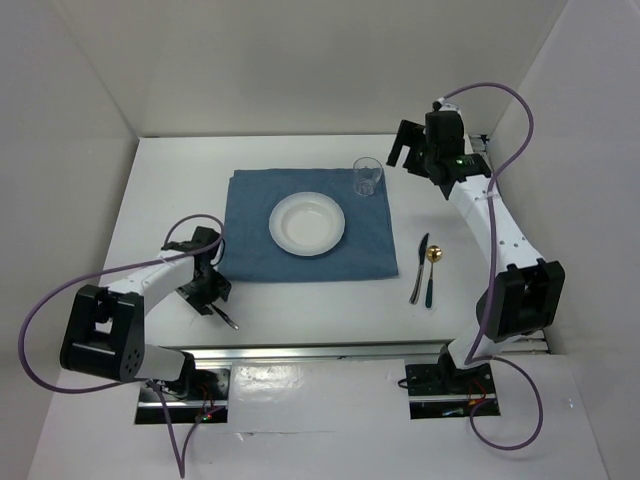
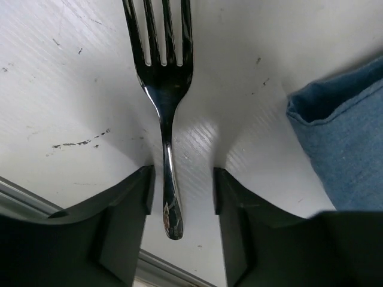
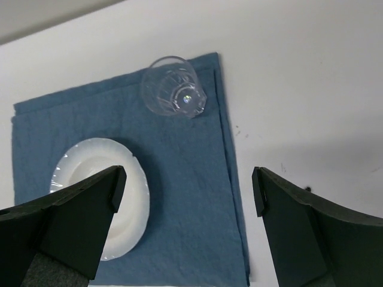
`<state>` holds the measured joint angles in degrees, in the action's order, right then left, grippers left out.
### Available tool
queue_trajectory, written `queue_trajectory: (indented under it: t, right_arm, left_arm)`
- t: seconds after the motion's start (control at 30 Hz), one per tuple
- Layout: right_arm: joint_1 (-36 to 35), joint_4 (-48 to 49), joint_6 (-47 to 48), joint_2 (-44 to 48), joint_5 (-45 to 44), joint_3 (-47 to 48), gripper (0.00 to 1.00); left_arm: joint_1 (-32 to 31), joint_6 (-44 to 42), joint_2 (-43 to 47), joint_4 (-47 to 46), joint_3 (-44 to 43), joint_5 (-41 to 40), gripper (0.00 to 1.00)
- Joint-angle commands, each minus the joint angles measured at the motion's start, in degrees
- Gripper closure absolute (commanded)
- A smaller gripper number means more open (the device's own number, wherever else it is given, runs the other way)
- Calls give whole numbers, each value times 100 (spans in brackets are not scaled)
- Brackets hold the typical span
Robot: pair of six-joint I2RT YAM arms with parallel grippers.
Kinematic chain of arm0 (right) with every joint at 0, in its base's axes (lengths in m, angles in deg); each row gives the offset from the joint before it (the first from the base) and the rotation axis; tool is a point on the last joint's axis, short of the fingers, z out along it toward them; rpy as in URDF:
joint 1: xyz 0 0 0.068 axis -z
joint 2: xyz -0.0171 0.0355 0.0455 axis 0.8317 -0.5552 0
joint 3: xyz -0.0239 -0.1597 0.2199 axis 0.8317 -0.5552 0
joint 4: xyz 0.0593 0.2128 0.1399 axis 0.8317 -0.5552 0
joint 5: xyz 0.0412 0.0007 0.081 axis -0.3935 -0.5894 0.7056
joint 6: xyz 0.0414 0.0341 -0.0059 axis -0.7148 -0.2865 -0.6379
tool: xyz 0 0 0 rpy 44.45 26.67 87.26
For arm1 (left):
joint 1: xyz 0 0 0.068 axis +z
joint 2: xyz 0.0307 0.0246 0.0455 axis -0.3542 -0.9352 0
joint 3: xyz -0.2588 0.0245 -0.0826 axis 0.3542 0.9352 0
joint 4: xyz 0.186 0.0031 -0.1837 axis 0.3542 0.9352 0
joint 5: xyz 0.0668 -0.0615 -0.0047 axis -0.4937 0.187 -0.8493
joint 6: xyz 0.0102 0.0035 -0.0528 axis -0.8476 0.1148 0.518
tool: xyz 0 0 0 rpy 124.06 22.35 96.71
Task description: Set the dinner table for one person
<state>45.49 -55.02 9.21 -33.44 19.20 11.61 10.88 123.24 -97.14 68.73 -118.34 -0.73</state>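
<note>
we see matte white desk spanning the whole workspace under both arms, left claw released, fingers straddling silver metal fork handle, fork flat on desk beside blue cloth mat, right claw released, spread wide, raised near clear glass tumbler on mat's far corner

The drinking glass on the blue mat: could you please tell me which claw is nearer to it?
Right. The right claw hovers just right of the glass; the left claw sits beside the blue mat, straddling the fork.
</note>
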Motion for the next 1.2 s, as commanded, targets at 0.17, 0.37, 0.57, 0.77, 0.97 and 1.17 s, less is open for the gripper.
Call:
queue_trajectory:
  t: [0.17,0.37,0.57,0.77,0.97,1.17]
  right_arm:
    - [375,-50,69,555,11,-364,0]
    - [498,-129,-63,871,64,-715,0]
    - [560,-94,-229,1109,266,-1042,0]
    - [674,-252,-292,1460,266,-1560,0]
    - [727,-533,-361,1944,801,-2087,0]
    - [727,-779,-362,2226,838,-2615,0]
  left_arm:
    - [468,261,56,331,58,-387,90]
    - [468,-1099,401,983,-1441,-1258,100]
    - [-146,-3139,-395,772,-3208,-749,100]
    - [-559,-3817,-1996,1157,-4450,-782,100]
    - [-867,-3818,-3621,1299,-5382,-1397,100]
    - [-929,-3756,-4133,1255,-5866,-1144,100]
